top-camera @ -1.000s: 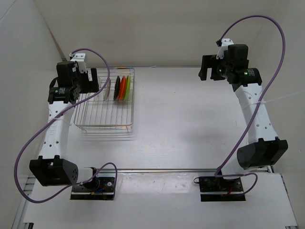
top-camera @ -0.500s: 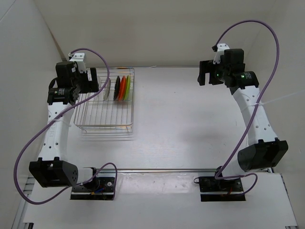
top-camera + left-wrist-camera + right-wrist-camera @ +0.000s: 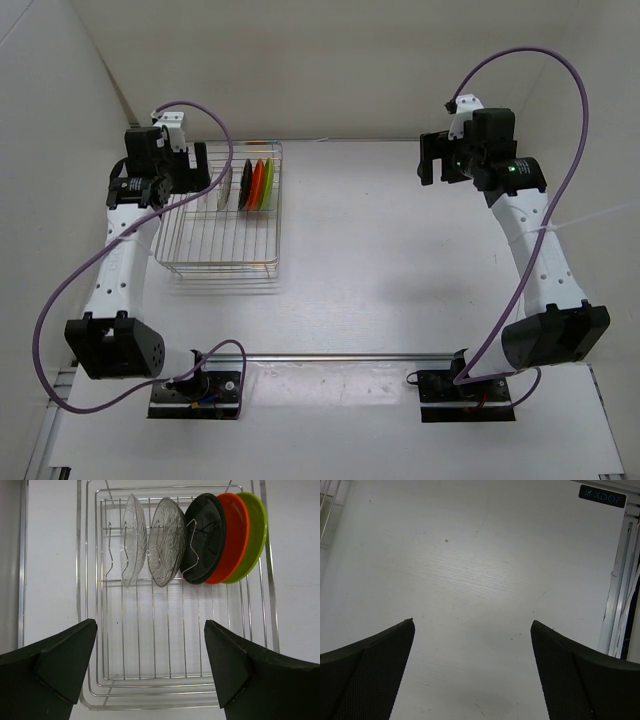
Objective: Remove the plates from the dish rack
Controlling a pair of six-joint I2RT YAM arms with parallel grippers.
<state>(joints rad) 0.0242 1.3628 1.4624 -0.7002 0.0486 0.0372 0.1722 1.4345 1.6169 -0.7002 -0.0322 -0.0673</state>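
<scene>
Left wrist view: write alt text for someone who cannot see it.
Standing on edge in a row at the far end of a wire dish rack are two clear plates, then a black plate, an orange plate and a green plate. The open left tool frames the bottom of the view, holding nothing.

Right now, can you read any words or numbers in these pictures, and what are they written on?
"XDOF", after a small star-like sign: pale letters on a small dark label at the table edge, in the right wrist view.
Nothing else can be read: no writing shows on the plates or the dish rack.
</scene>
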